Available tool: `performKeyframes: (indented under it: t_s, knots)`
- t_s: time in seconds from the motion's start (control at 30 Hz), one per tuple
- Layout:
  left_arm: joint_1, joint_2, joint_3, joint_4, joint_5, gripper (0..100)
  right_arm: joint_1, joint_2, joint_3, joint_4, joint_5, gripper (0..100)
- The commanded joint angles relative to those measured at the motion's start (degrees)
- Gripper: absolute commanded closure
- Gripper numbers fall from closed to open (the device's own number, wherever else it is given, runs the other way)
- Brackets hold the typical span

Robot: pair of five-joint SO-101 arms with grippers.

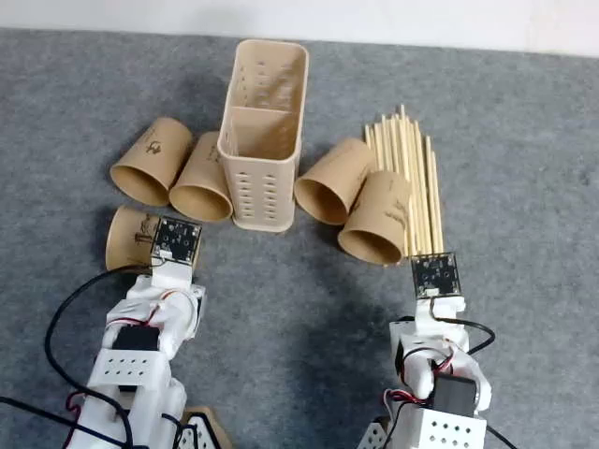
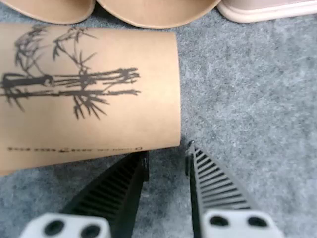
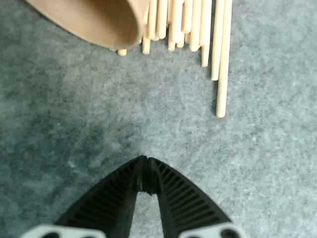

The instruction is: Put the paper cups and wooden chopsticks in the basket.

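Observation:
The beige slotted basket (image 1: 263, 140) stands upright at the back centre. Two paper cups (image 1: 150, 160) (image 1: 202, 178) lie on their sides left of it, and two more (image 1: 332, 180) (image 1: 376, 218) lie to its right. A fifth cup with a bamboo print (image 2: 89, 94) (image 1: 129, 238) lies just ahead of my left gripper (image 2: 167, 151). That gripper is open, its tips at the cup's rim corner. The wooden chopsticks (image 1: 412, 178) (image 3: 198, 29) lie in a bundle at the right, partly under a cup (image 3: 94, 20). My right gripper (image 3: 147, 162) is shut and empty, short of the chopstick ends.
Grey carpet (image 1: 309, 309) covers the table, with free room between the two arms (image 1: 150, 327) (image 1: 435, 365) and in front of the basket. Black and red cables trail by the left arm's base at the near edge.

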Motion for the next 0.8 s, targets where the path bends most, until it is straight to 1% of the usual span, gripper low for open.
performKeyframes:
  t_s: [0.0, 0.47, 0.53, 0.63, 0.7, 0.77]
  knots:
    - [0.4, -0.2, -0.2, -0.9, -0.5, 85, 0.4, -0.7, 8.2, 0.3, 0.4, 99.4]
    - [0.8, -0.2, -0.2, -0.9, -0.4, 85, -0.7, -0.8, 8.2, -0.4, 0.5, 99.4]
    - [0.8, -0.2, -0.2, -1.0, -0.4, 85, -0.8, -0.8, 7.3, -4.8, 0.6, 99.0]
    - [0.7, -0.2, -0.2, -1.0, -0.4, 85, -0.6, -0.8, 4.9, -12.2, 3.0, 99.0]
    - [0.7, -0.2, -0.2, -1.0, -0.4, 85, -0.7, -0.8, 2.2, -12.7, 1.7, 99.0]
    - [1.1, -0.2, -0.1, -1.0, -0.3, 85, -0.9, -0.4, -1.9, -10.9, -1.5, 98.9]
